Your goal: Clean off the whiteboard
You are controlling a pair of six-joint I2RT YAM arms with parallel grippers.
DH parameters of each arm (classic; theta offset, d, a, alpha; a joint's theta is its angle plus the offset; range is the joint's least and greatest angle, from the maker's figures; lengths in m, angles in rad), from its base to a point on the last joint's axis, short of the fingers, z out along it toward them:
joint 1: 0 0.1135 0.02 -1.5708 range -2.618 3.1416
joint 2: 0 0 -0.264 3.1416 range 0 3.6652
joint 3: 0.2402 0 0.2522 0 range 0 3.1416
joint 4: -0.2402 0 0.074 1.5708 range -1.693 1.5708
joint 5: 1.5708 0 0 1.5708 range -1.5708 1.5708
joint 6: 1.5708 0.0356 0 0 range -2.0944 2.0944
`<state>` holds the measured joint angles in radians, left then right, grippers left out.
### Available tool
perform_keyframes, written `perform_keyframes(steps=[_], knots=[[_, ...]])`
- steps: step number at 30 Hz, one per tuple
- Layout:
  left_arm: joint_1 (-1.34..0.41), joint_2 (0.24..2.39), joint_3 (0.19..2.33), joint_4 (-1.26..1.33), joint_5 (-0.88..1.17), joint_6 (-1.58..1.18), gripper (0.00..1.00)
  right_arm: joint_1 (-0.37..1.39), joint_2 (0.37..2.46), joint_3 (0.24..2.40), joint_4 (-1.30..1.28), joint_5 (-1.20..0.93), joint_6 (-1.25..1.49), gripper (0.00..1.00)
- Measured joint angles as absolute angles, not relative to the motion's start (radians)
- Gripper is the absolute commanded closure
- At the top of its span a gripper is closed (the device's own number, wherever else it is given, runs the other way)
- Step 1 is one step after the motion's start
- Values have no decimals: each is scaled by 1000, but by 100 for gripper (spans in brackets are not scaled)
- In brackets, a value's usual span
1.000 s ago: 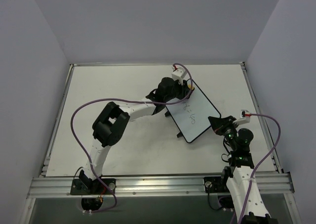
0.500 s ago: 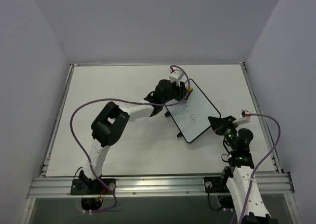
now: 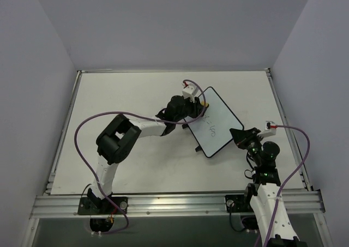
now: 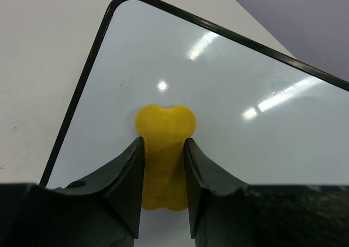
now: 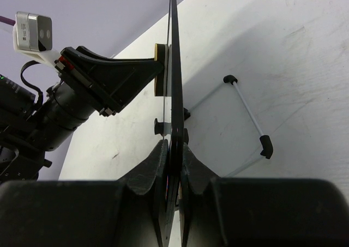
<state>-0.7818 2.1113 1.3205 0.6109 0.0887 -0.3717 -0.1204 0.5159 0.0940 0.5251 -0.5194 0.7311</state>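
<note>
Looked down on a white table point(image 3: 109, 110) boxed in by pale lavender walls point(image 3: 163, 29). Found the whiteboard point(image 3: 221, 121) resting on that table, turned cornerwise, face toward the overhead camera, with far more bare table to the left of the whiteboard than to its right. Could not tell how steeply tilted. Spotted a few dark handwritten marks point(image 3: 210, 128) on the whiteboard's face, toward its near-left edge; too small to read.

Saw the left hand point(image 4: 163, 146) at the far-left corner of the whiteboard, closed to a narrow gap on a yellow eraser point(image 4: 165, 128), one dark finger on each side of the block. Saw the eraser pressed against the whiteboard's face, just inside the black frame, on a clean, glossy patch of white.

Found the right hand point(image 5: 173, 149) at the near-right edge of the whiteboard, clamped tight, both fingers pinching the thin edge between them. From the right wrist, caught the whiteboard edge-on, plus a thin wire stand point(image 5: 245, 110) with black feet lying on the table on the side of the whiteboard away from the left hand. Could not tell whether joined to the whiteboard.
</note>
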Motion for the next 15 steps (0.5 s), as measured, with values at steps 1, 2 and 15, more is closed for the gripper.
perform_keyframes(steps=[1,2,15], knots=[[-781,2111,1315,619,86,-377,98,-120,514,94,523,-519,731,100],[-780,2111,1311,625,86,-383,98,-118,511,94,519,-516,731,100],[-735,2111,1241,666,83,-478,98,-114,463,94,474,-511,731,100]])
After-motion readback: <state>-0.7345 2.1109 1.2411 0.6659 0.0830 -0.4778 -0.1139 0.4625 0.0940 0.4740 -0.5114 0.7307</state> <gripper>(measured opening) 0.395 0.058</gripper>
